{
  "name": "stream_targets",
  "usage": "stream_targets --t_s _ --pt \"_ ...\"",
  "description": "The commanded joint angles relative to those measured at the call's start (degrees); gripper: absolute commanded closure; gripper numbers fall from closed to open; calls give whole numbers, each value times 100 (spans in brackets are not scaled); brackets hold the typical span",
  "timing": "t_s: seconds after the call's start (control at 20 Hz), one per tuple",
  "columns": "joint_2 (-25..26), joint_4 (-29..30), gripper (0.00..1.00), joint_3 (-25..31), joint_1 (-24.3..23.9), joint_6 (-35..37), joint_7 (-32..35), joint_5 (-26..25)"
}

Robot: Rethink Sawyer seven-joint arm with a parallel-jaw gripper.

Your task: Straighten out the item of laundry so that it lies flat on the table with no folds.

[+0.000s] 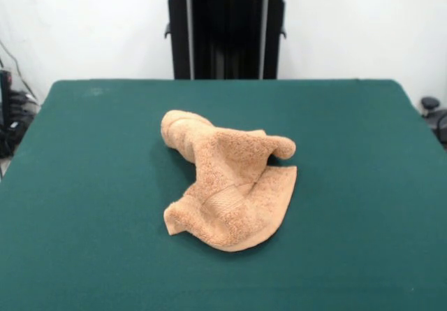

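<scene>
Front view: the towel (229, 184) lies crumpled near the middle of the frame, on the dark green table (84, 185) that fills the lower two thirds of the picture. The cloth is orange-tan terry, bunched into an uneven heap. One rolled lobe rises at its upper left, a second rounded fold pokes out toward the right at about mid-height, and a flatter flap spreads down to the lower right, ending in a curved edge. A flat woven band shows across the lower middle of the heap, running slantwise between the flap and a small upturned corner at the lower left. Several creases cross the middle of the cloth, and the heap casts a dark shadow under the right-hand fold. All of the towel rests on the felt, well apart from every table edge.

At the top centre of the frame stands the black pedestal (227, 35) behind the far edge of the table, with a sliver of red on its top at the upper border. No gripper and no fingers show anywhere in this view, so whether they are spread or closed cannot be told, nor can the towel's place be given relative to them; nothing touches the cloth. A white wall fills the background, and dark cables hang at the left edge of the frame.
</scene>
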Motion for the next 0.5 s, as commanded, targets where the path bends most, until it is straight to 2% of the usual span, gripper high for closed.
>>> stream_targets --t_s 0.05,0.5 --pt "-52 -118 0 1191 -538 820 -4155 -915" --pt "-80 239 0 1402 -769 811 -3848 -537"
